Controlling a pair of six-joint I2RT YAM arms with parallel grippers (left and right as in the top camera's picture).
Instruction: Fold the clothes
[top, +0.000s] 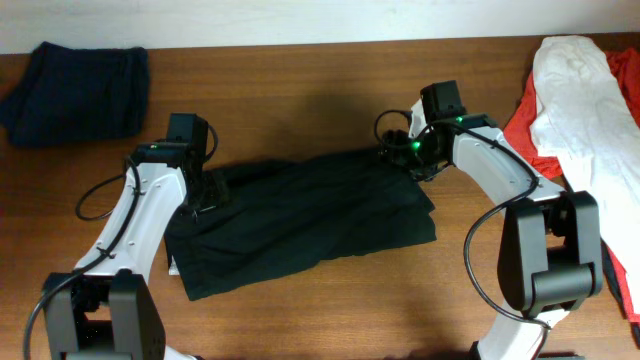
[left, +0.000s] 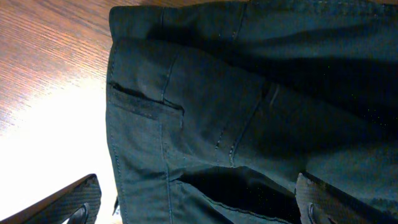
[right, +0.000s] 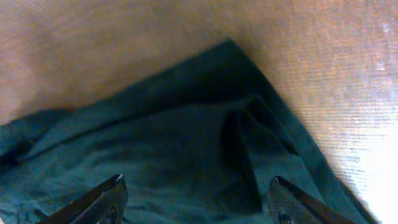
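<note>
Nearest, at lower centre of the overhead frame, the clothes (top: 300, 225) lie flat on the table (top: 300, 70). Over their left edge the left gripper (top: 207, 190) gapes wide; the right gripper (top: 397, 150) gapes over their upper-right corner, neither holding anything.

Both arms same build: left arm (top: 150, 205) and right arm (top: 490, 165) have white link shells with chunky black joint housings (top: 545, 255). A loose black cable (top: 95, 195) loops off each. Green LED (top: 415, 147) near each wrist. Left gripper (left: 199, 193) fingers (left: 78, 202) dark, finely textured.
</note>
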